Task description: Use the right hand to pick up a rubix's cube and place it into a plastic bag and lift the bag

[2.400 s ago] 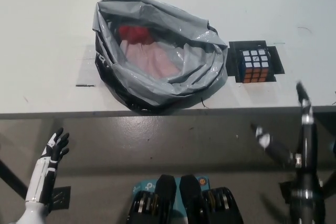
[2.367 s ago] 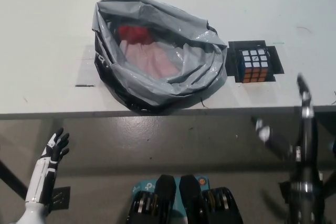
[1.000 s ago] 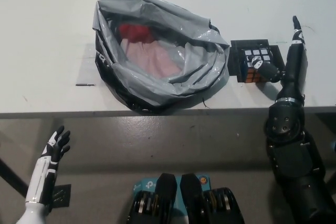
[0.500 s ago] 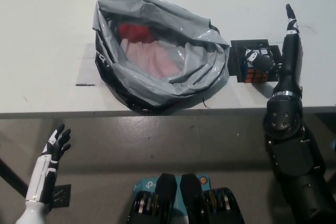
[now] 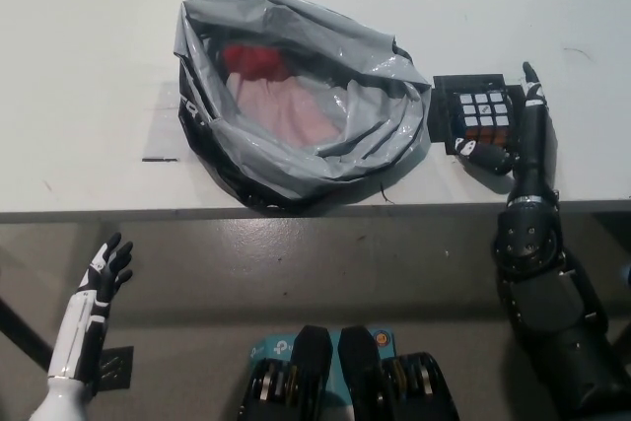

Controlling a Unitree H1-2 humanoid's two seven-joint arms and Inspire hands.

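A Rubik's cube (image 5: 480,117), white face up and orange face toward me, sits on a black square mat (image 5: 443,96) at the table's right. My black right hand (image 5: 518,135) is open around it: long fingers stretch up the cube's right side, the thumb curls under its near edge. Whether they touch the cube I cannot tell. Left of the cube lies a grey plastic bag (image 5: 385,120), mouth open upward, with red and pink material inside. My white left hand (image 5: 102,278) rests open below the table edge at lower left.
The white table (image 5: 89,46) ends in a front edge running across the middle of the picture, with grey floor below it. A short black tape mark (image 5: 160,159) lies left of the bag.
My right hand moved forward and down to the cube. In the last half second it drew back toward me, and the thumb moved from over the cube to its near edge.
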